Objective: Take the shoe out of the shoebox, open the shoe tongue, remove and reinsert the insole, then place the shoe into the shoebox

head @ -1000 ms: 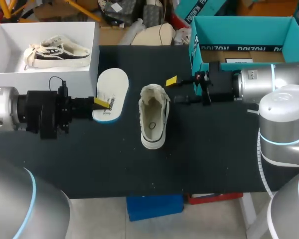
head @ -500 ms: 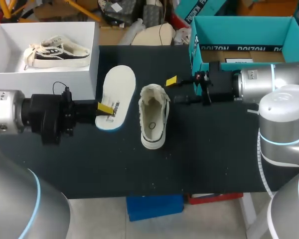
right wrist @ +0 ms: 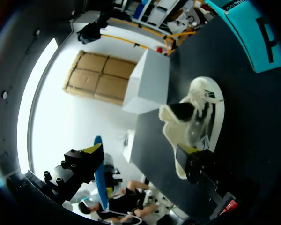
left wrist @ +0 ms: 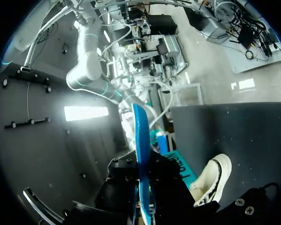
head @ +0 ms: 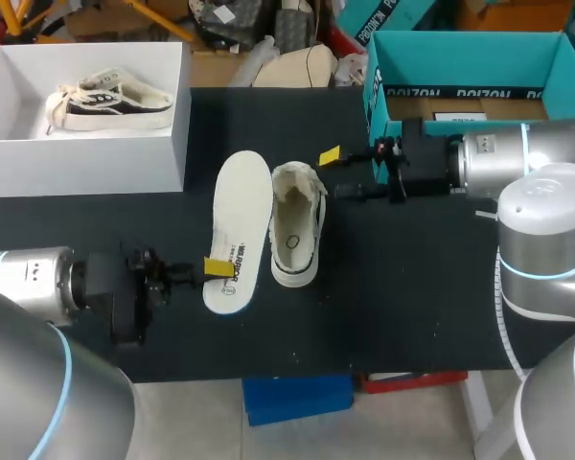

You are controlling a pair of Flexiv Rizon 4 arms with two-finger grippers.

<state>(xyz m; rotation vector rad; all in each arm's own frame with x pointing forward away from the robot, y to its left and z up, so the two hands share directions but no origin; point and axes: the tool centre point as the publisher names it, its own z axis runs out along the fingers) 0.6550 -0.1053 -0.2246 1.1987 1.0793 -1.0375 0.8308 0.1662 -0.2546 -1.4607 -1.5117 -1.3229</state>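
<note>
Left gripper (head: 218,267): clamped on the near end of the insole (head: 240,216), at the table's near left.
Change: the left arm has drawn back toward the near edge and swung the insole rightward, so it now runs alongside the shoe (head: 294,235).
Meaning: removal looks complete, and reinsertion is judged to be the step in hand.
Insole: runs from the fingers toward the far side, just left of the shoe.
Right gripper (head: 339,173): just right of the shoe's far end; open and empty.
</note>
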